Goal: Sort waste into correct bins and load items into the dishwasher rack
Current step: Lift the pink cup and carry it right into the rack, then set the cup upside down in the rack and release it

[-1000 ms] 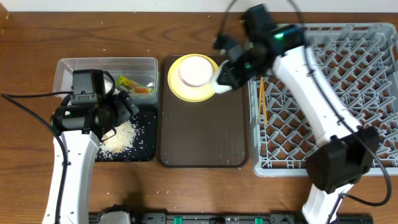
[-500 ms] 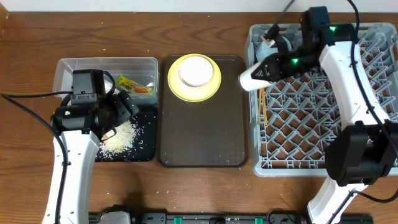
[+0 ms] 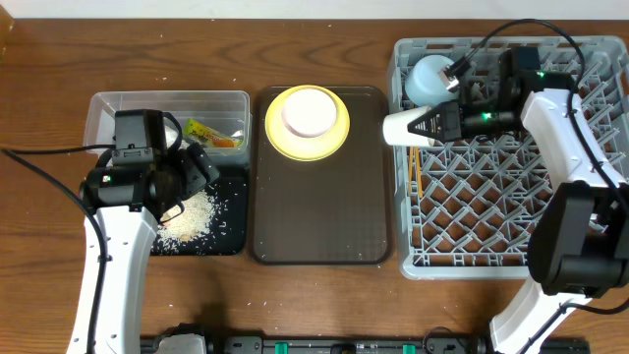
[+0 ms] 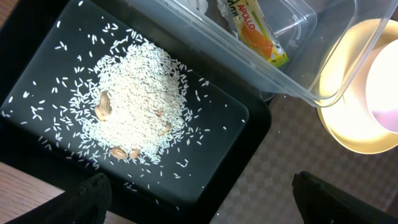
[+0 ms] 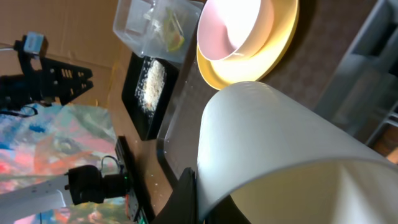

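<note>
Waste looks sorted from where I stand: the rice grains lie heaped in the black tray, with a few brown bits mixed in, and the snack wrapper sits in the clear tub just beside it. A white scrap at the top of the left wrist view may be the tissue, though I cannot say for sure. The left tool hangs over the black tray with its fingers spread wide and nothing between them. Loading, I'd judge, is about half done. The dishwasher rack has the light-blue bowl in its far left corner and the chopsticks lying along its left side. The right tool is pinching the white cup, held on its side above the rack's left edge and not set down as far as I can tell (the wrist view is almost all cup, so the grip itself is hidden). What is left, then: seat that cup among the pegs, then fetch the pink bowl and the yellow plate under it, which sit stacked at the far end of the brown serving tray on the worktop, between the bins and the rack
</note>
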`<state>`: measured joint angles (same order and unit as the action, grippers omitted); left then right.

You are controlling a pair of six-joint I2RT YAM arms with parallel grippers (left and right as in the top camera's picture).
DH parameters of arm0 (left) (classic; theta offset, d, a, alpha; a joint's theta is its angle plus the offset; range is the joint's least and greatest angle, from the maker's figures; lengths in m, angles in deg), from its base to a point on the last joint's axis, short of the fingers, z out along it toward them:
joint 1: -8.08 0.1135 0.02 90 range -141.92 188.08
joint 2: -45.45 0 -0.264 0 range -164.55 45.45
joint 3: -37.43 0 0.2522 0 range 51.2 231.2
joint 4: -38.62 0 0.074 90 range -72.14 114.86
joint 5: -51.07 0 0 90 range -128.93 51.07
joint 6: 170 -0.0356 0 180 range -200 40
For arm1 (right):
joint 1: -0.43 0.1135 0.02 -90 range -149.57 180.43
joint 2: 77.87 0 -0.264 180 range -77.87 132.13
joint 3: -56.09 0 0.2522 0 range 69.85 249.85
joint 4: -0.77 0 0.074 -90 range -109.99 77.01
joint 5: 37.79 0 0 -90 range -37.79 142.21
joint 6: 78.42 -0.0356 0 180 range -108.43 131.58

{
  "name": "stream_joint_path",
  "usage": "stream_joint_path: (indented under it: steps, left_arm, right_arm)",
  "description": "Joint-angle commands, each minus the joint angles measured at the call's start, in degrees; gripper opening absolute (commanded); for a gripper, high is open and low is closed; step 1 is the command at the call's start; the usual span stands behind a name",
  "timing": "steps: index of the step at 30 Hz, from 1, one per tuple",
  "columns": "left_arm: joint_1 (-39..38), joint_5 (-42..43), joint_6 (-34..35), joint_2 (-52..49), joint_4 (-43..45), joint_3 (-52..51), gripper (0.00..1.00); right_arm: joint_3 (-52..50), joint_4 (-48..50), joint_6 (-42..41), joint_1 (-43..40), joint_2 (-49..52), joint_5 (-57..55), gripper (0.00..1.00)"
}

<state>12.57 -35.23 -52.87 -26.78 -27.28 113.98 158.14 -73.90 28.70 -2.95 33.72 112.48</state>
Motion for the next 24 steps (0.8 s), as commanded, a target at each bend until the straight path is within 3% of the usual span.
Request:
stream_joint_path:
  steps: [1,24]
  left_arm:
    - [0.22,-0.31,-0.31,-0.11,-0.13,0.83,0.96]
    - [0.22,-0.31,-0.31,-0.11,-0.13,0.83,0.96]
  right_arm:
    - [-1.68,0.00,0.98,-1.66,-0.09,-6.82,0.10]
    - [-1.86,-0.59,0.98,-1.64,-0.09,-21.62,0.12]
